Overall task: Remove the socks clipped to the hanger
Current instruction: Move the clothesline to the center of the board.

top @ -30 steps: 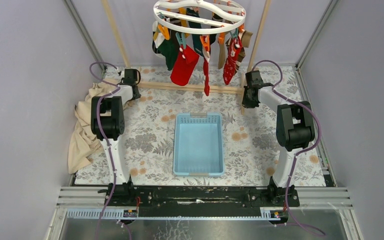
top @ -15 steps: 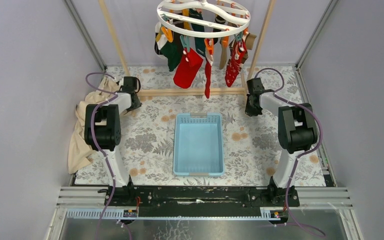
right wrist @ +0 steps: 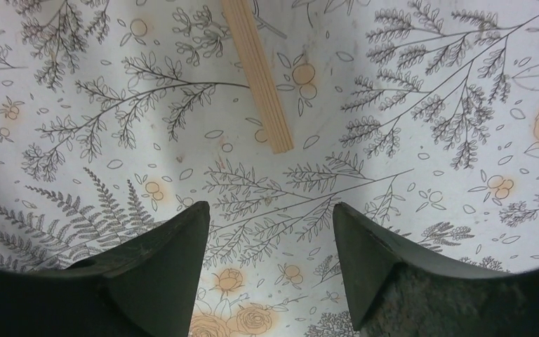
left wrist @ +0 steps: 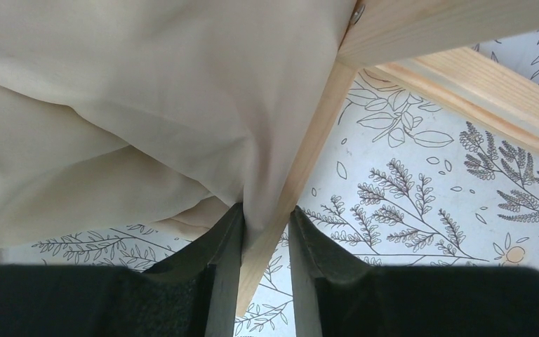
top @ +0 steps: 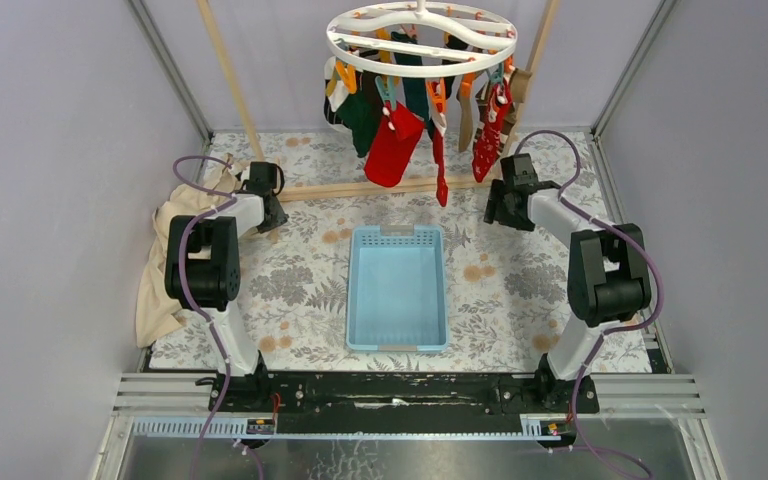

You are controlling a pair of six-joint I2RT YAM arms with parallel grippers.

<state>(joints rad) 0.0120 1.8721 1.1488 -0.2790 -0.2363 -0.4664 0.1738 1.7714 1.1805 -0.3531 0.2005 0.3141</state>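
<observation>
Top external view: the blue basket [top: 353,290] sits at table centre, only its bare floor showing. The hanger [top: 420,35] hangs top centre between the uprights of the wooden rack frame [top: 360,187], ring lying flat, beyond the basket. The socks [top: 396,150] are clipped beneath it, long axes pointing down. The beige cloth [top: 165,270] is heaped far left. The left gripper [left wrist: 265,217] is clamped on a rack bar, with a cloth fold pinched alongside. The right gripper [right wrist: 270,209] has its fingers spread apart over the floral cover [right wrist: 407,112], a bar end ahead.
</observation>
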